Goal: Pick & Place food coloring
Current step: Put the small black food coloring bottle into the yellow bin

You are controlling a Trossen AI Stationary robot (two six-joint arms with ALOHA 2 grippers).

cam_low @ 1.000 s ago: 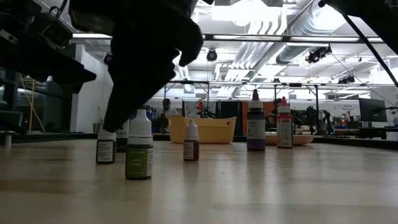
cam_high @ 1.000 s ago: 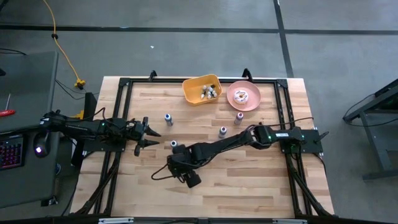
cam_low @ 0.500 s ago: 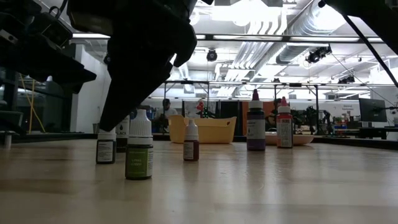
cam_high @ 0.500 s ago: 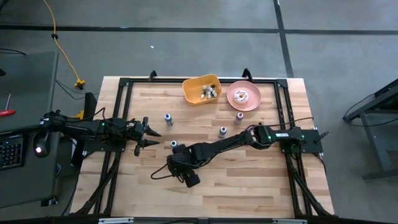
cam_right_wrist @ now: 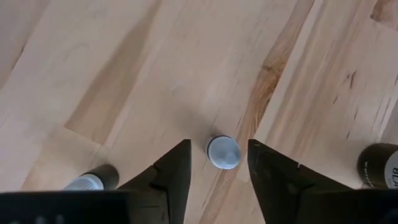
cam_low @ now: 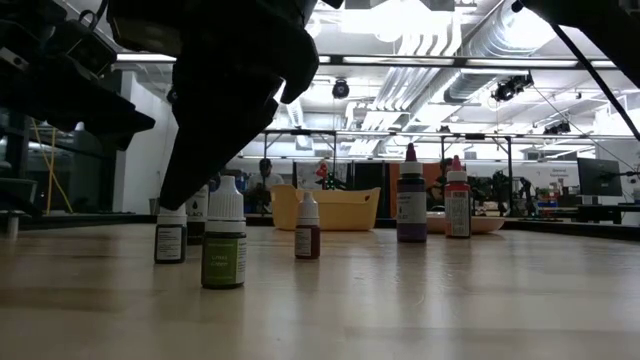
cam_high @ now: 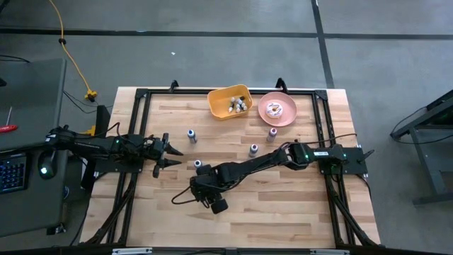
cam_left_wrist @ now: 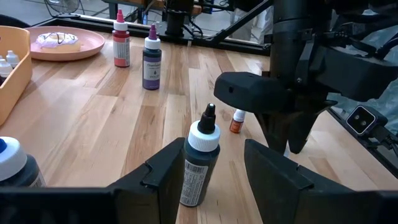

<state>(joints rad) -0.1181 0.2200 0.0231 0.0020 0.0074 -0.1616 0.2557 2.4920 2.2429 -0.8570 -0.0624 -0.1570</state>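
Worktop [cam_high: 283, 205], light wood planks, seen from my remote station.

- Right end effector [cam_right_wrist: 219, 144]: lower centre of the high view, pointing down at a slant. Fingers apart, one on either side of a white-capped bottle [cam_right_wrist: 224, 152] of food coloring, with a gap showing on both sides of the cap. I cannot tell which bottle of the low view this is.
- Left end effector [cam_left_wrist: 214, 150]: left of centre in the high view, held level. Fingers apart and clamped on nothing; a black-tipped bottle [cam_left_wrist: 200, 163] stands upright just ahead of the gap.
- Green-labelled bottle [cam_low: 224, 240]: nearest in the low view, left of centre, upright.
- Dark-labelled bottle [cam_low: 170, 241]: just left of the green one, a little farther back.
- Small brown bottle [cam_low: 308, 231]: centre of the low view, upright.
- Purple bottle [cam_low: 410, 202] and red bottle [cam_low: 457, 203]: taller, right of centre, side by side but apart.
- Yellow bin [cam_high: 219, 100]: top centre of the high view, several tiny pale bottles [cam_high: 238, 105] inside.
- Pink plate [cam_high: 265, 115]: just right of the bin, carrying a doughnut [cam_high: 276, 109].
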